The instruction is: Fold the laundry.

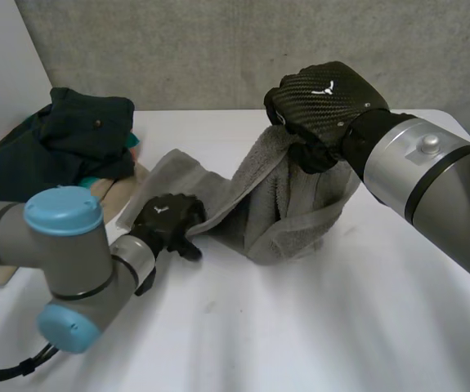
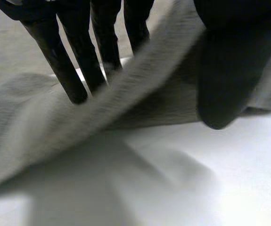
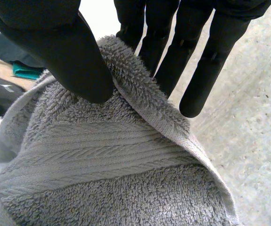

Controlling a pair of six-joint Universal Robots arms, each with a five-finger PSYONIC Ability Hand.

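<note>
Two hands hold one grey towel (image 1: 275, 204) over the white table (image 1: 324, 327). The right hand (image 1: 320, 106) is raised above the middle of the table and pinches an upper edge of the towel. In its wrist view the thumb (image 3: 74, 61) presses the terry hem against the straight fingers (image 3: 201, 70) behind it. From that grip the towel hangs in folds, its lower part bunched on the table. The left hand (image 1: 167, 219) is low, at the table, on the towel's near edge. Its fingers lie behind that edge and its thumb in front, with the cloth gripped between them. Beyond it, the towel's left part lies flat on the table. Dark clothes (image 1: 63, 139) are heaped at the table's far left, near that flat corner.
</note>
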